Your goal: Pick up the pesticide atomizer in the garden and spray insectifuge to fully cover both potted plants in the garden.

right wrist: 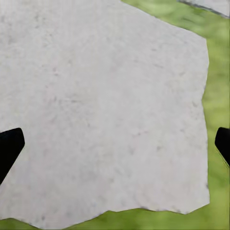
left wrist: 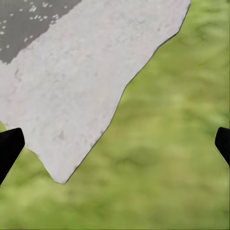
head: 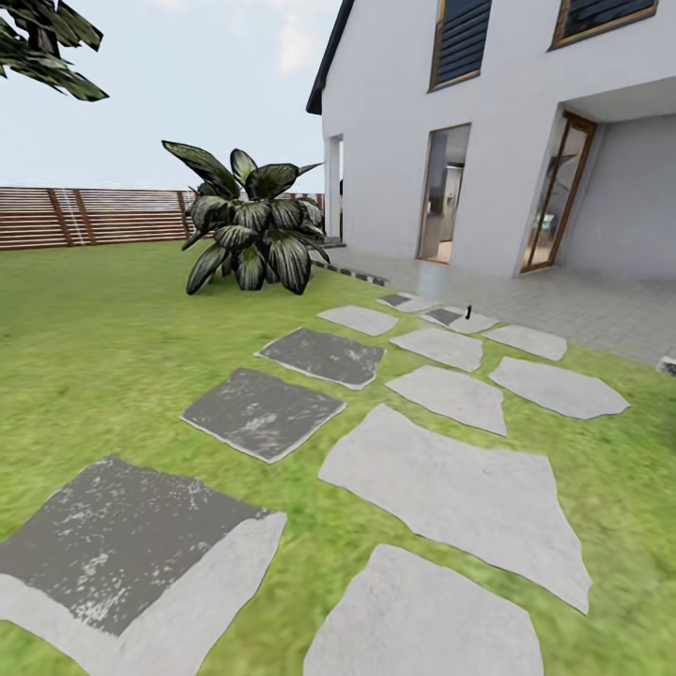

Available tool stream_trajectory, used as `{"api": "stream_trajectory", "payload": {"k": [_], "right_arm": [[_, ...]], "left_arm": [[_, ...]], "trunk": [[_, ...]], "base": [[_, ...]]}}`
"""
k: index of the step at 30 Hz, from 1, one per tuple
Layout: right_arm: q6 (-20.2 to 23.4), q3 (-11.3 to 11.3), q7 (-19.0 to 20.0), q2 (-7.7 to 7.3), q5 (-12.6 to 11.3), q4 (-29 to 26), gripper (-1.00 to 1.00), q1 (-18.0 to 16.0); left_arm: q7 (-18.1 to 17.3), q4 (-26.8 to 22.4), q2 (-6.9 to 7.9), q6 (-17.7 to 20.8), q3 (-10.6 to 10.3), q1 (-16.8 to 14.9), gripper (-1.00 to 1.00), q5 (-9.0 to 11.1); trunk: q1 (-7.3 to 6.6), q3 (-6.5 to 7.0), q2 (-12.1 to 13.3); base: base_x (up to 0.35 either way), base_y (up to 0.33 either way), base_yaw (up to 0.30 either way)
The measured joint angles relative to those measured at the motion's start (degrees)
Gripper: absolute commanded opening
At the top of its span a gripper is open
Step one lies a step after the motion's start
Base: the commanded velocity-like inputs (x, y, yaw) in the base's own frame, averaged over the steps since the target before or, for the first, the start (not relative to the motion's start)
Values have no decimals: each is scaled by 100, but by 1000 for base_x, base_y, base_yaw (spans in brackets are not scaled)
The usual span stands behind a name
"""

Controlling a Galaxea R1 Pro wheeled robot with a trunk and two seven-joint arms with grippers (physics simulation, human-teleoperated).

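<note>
Lawn (head: 113,347) runs ahead of you, crossed by a path of flat paving slabs (head: 451,488) toward a white house (head: 507,141); you can count roughly a dozen slabs, three of them dark grey on the left, the rest pale. One big dark-leaved plant (head: 252,230) rooted in the grass stands beyond the slabs, left of the house corner, and one brown slat fence (head: 94,216) closes the far edge of the lawn. Two tall glazed doors (head: 443,192) face the tiled terrace (head: 582,310). A small dark upright object (head: 468,313) sits on a far slab near the terrace; too small to tell what it is. Nothing stands on the near slabs. Your left hand (left wrist: 115,143) is spread wide, fingertips at the frame edges, over a pale slab's corner (left wrist: 72,91) and grass. Your right hand (right wrist: 115,143) is spread the same, over one pale slab (right wrist: 105,105).
</note>
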Motion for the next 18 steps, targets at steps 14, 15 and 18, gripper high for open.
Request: {"api": "stream_trajectory", "payload": {"k": [14, 15, 18], "right_arm": [[-2, -8, -2, 0, 0, 0, 100, 0], [-1, -8, -2, 0, 0, 0, 100, 0], [0, -8, -2, 0, 0, 0, 100, 0]], "left_arm": [[0, 1, 0, 0, 0, 0, 100, 0], [0, -1, 0, 0, 0, 0, 100, -2], [0, 0, 0, 0, 0, 1, 100, -7]], "trunk": [[0, 0, 0], [0, 0, 0], [0, 0, 0]], "base": [[339, 0, 0], [339, 0, 0], [339, 0, 0]]}}
